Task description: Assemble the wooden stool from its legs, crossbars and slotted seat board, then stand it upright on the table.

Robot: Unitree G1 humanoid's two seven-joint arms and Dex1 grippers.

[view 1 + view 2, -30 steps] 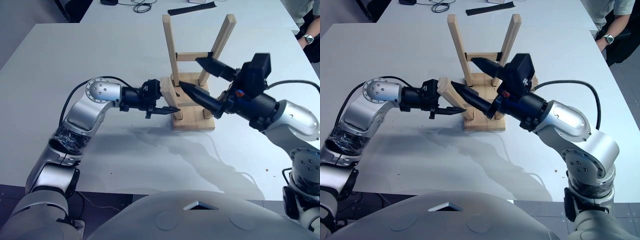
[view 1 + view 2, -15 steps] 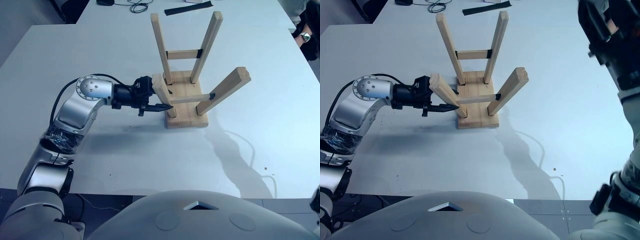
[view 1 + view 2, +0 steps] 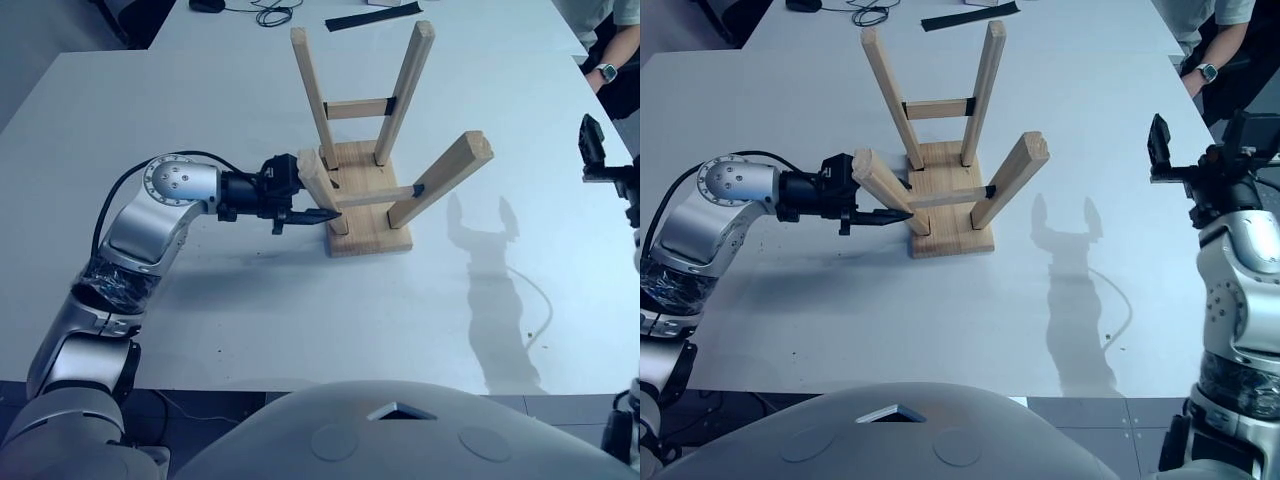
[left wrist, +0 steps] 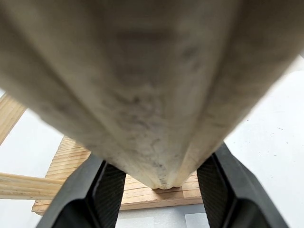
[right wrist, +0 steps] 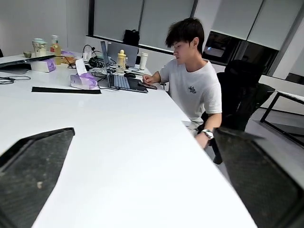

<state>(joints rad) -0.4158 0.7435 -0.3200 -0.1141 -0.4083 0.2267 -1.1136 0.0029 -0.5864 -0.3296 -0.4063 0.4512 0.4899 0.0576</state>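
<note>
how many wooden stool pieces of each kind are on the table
legs: 4
crossbars: 2
seat board: 1
total: 7

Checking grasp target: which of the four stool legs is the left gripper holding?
The near-left leg, clamped in the jaws of the left gripper; the other three stand free.

Count, centre frame: 4 legs (image 3: 312,90), 2 crossbars (image 3: 357,108), 1 slotted seat board (image 3: 370,238). Top edge: 1 black strip (image 3: 372,17), 1 tangled cable (image 3: 283,12) just left of it.
</note>
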